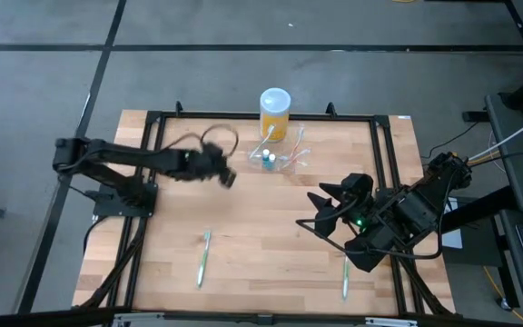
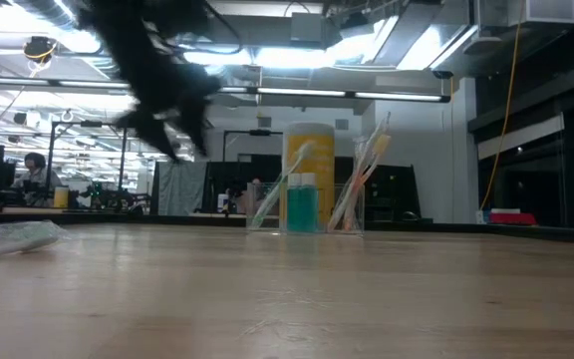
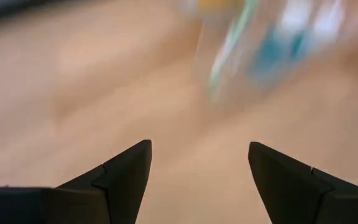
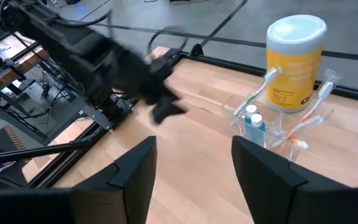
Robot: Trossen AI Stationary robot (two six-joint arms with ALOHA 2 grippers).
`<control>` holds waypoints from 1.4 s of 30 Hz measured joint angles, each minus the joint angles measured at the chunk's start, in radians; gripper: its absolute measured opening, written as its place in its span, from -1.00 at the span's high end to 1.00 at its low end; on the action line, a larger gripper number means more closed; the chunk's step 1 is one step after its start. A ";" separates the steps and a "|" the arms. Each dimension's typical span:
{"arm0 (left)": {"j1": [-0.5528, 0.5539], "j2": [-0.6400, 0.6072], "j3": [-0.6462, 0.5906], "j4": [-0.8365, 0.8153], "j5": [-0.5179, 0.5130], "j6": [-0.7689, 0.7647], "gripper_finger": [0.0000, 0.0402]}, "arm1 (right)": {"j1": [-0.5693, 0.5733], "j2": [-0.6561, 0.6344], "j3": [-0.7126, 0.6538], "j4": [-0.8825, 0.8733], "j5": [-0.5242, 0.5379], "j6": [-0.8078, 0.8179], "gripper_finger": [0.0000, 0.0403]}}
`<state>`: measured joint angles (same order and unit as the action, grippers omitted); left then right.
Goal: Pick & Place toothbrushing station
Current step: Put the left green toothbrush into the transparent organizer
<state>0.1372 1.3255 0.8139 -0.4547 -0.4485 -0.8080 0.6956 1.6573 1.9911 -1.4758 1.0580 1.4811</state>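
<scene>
The toothbrushing station [image 1: 280, 156] is a clear plastic holder standing on its base on the wood table, toward the far edge. Toothbrushes lean in it around two small white-capped tubes [image 4: 253, 119]. It also shows in the low view [image 2: 307, 204] and, blurred, in the left wrist view [image 3: 272, 50]. My left gripper [image 1: 228, 177] hangs open above the table, left of the station, with nothing between its fingers [image 3: 129, 177]. My right gripper [image 1: 320, 213] is raised at the right, open and empty [image 4: 194, 168], facing the station.
A yellow white-lidded container [image 1: 274, 113] stands just behind the station. Two loose toothbrushes lie near the front edge, one left [image 1: 204, 257] and one right [image 1: 344, 277]. A black frame [image 1: 261, 116] borders the table. Bare wood lies between the arms.
</scene>
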 joint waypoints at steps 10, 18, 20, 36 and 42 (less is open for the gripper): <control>-0.528 -0.057 0.000 -0.346 0.155 -0.832 -0.33 | 0.000 0.000 0.000 -0.004 0.022 -0.021 -0.03; -0.797 0.002 0.000 -0.322 0.126 -1.300 -0.33 | 0.008 0.000 0.000 0.025 0.023 -0.058 -0.03; -0.827 0.019 0.000 -0.310 0.128 -1.341 -0.33 | 0.017 0.000 0.000 0.026 0.024 -0.061 -0.03; -0.823 0.168 0.000 -0.220 0.156 -1.353 -0.33 | 0.078 0.000 0.000 0.092 0.027 -0.138 -0.03; -0.821 0.195 0.000 -0.197 0.160 -1.353 -0.33 | 0.091 0.000 0.000 0.119 0.027 -0.182 -0.03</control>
<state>-0.6839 1.5201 0.8139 -0.6513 -0.2889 -2.1606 0.7869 1.6573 1.9911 -1.3564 1.0848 1.2995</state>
